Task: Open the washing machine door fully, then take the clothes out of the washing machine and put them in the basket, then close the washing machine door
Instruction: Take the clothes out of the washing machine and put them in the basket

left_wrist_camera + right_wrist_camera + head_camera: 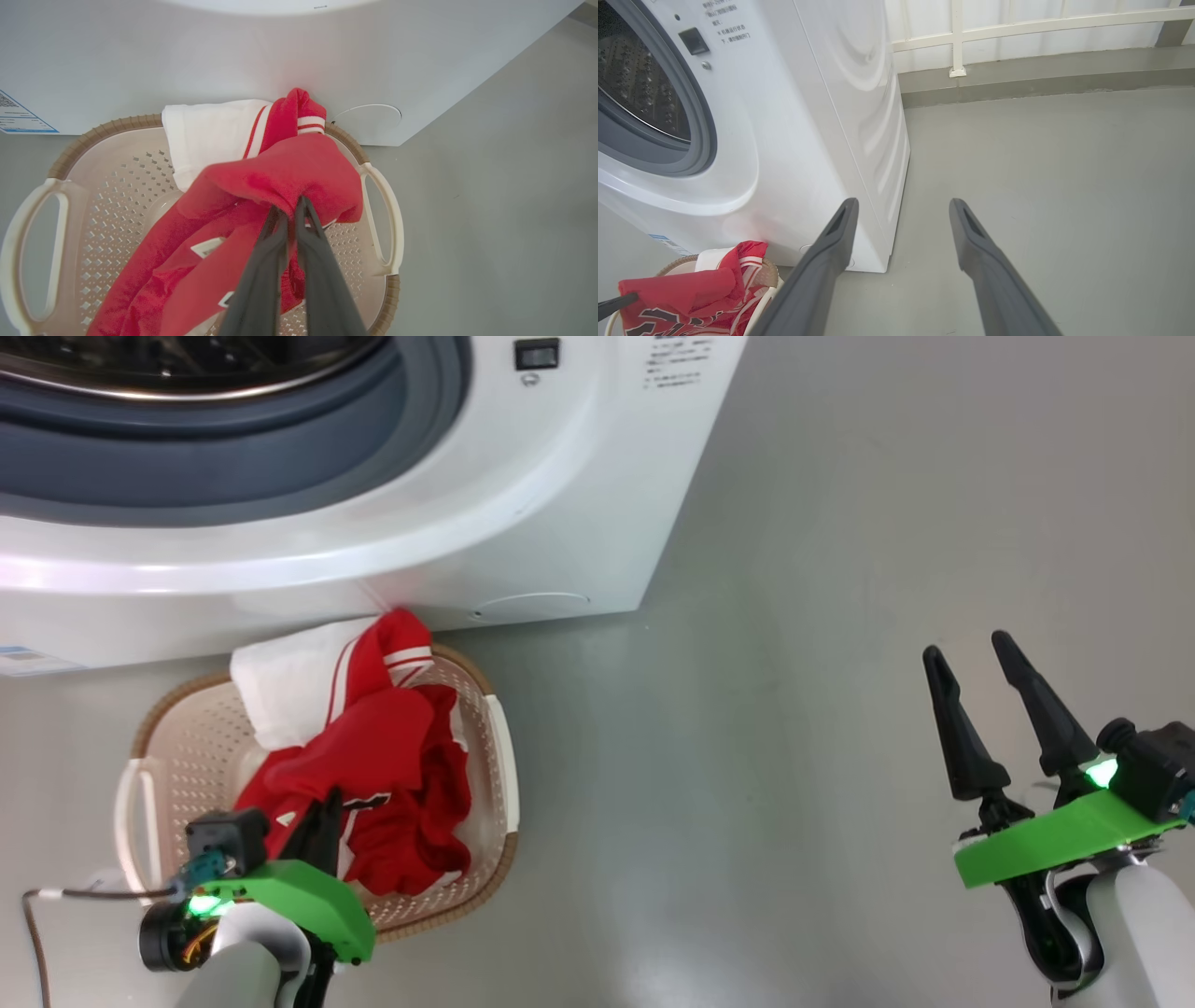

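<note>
Two claws | left gripper [290, 208] pinching clothes [383, 737] lower left, over basket [187, 747] | right gripper [964, 645] spread, lower right | clothes look soft, light, floppy (grab a bunched fold)

**Basket before the machine, one arm on each side**

At my left I see the basket [168, 747] on the floor [840, 663]. It stands just before the lower front of the washing machine [560, 504], below the drum opening [187, 373]. The clothes [373, 747] lie in the basket's right half. One piece is draped over the far rim and touches the machine. My left gripper [289, 209] sits above the basket's near side, fingertips in the heap. My right gripper [968, 649] hangs well apart at my right, over the floor, beyond the machine's corner.
</note>
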Controlling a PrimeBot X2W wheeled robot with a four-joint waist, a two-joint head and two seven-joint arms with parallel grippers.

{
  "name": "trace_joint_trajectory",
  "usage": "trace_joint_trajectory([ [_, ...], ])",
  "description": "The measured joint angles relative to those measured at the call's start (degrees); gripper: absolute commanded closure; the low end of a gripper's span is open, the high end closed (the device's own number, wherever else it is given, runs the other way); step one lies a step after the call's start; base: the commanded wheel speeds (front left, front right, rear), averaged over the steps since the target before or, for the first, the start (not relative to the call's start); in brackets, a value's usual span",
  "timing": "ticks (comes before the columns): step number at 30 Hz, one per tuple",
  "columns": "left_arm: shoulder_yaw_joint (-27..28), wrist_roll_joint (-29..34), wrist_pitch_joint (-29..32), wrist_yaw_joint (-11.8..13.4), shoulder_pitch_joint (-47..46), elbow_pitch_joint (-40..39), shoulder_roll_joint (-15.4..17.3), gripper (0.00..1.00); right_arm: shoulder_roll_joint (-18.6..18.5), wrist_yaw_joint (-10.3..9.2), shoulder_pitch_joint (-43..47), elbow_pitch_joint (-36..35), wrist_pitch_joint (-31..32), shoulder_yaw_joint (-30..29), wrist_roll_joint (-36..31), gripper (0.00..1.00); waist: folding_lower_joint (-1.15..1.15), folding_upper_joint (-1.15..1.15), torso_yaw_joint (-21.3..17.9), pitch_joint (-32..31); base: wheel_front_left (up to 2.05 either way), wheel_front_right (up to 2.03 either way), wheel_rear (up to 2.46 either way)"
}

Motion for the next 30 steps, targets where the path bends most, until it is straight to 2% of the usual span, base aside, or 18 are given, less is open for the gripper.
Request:
trace_joint_trajectory([
  [10, -9.0, -5.7, 0.9, 0.0, -8.2, 15.1, 0.7, 1.00, -0.1, 0.00, -1.1, -0.4, 0.0, 0.4, 0.0, 0.00, 0.00, 0.00, -2.2, 3.5, 0.00, 0.00, 0.00],
  [27, -17.1, -13.2, 6.5, 0.0, -15.5, 20.8, 2.3, 1.00, -0.4, 0.00, -3.1, -2.3, 0.0, 0.6, -0.1, 0.00, 0.00, 0.00, -3.9, 10.8, 0.00, 0.00, 0.00],
  [28, -17.5, -13.5, 6.8, 0.0, -15.6, 20.9, 2.3, 0.93, -0.4, 0.00, -3.2, -2.3, 0.0, 0.6, -0.1, 0.00, 0.00, 0.00, -3.9, 11.0, 0.00, 0.00, 0.00],
  [29, -17.9, -13.5, 6.9, 0.0, -15.6, 21.0, 2.3, 0.78, -0.4, 0.00, -3.2, -2.3, 0.0, 0.6, -0.2, 0.00, 0.00, 0.00, -3.8, 11.2, 0.00, 0.00, 0.00],
  [30, -18.2, -13.6, 6.9, 0.0, -15.7, 21.2, 2.3, 0.56, -0.4, 0.00, -3.3, -2.3, 0.0, 0.6, -0.3, 0.00, 0.00, 0.00, -3.8, 11.2, 0.00, 0.00, 0.00],
])
